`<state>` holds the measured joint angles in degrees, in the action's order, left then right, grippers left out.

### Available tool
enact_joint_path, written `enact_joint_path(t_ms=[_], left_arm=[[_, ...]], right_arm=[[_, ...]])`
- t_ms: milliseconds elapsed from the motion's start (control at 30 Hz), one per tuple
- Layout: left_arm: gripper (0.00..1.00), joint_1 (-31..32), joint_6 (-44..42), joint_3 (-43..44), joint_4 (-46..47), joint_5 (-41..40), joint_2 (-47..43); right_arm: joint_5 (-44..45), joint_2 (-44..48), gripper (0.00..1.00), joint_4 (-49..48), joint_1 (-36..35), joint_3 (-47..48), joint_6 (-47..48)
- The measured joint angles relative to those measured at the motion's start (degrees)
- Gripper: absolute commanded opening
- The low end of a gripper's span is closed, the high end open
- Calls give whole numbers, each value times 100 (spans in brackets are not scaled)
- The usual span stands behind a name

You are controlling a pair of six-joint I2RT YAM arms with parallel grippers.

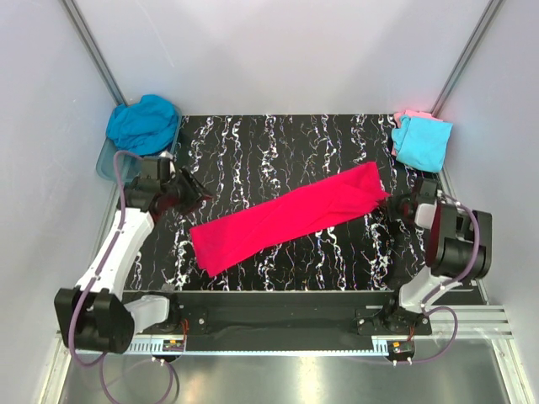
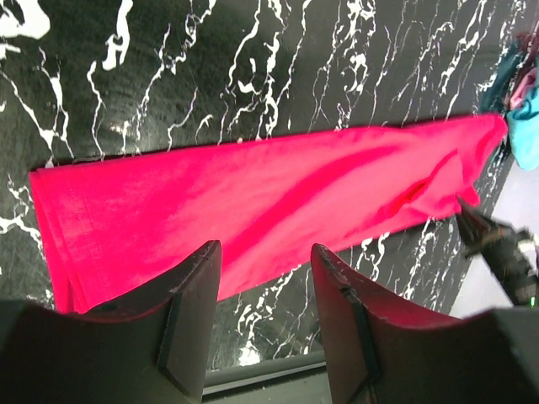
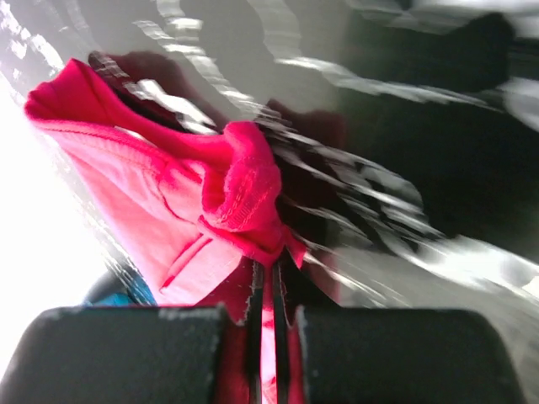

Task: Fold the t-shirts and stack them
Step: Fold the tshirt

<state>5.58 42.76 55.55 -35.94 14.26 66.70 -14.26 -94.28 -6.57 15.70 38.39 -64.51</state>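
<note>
Since the pink-red t-shirt (image 1: 290, 219) lies as a long strip slanting across the counter (image 1: 253, 143) from near-left to far-right, we see our right hand (image 1: 392, 204) pinching its far-right end, while our left hand (image 1: 198, 195), spread and empty, hovers near the opposite end.

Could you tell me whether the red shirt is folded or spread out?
Folded lengthwise: the red shirt lies on the table as one long narrow strip.

A robotics lab cell: bare white walls (image 1: 278, 50), a marbled table (image 1: 278, 143), 2 arms (image 1: 118, 244) bolted at its near edge.
</note>
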Motion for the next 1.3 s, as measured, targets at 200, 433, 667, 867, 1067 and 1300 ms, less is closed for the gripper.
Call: enact_joint_path(t_ms=[200,433,667,867,1067,1300], left_arm=[[51,0,55,-162,-63,50,-323],[51,-2,26,-173,-214,50,-673],[50,-2,22,-411,-297,61,-1099],[49,-2,22,-732,-446,142,-1434],[49,-2,-68,-769,-525,190,-1794],[48,-2,-402,-835,-516,208,-1897]], right_arm=[[-212,-1493,0,186,-695,1969,190],[-754,-3235,0,1137,-1556,4927,734],[-1375,-5119,0,2439,-1886,8249,1388],[-1703,-6911,0,3526,-1834,11272,1521],[-2306,-7427,14,3226,-1810,11713,1034],[-2951,-7410,69,2610,-1932,11621,1008]])
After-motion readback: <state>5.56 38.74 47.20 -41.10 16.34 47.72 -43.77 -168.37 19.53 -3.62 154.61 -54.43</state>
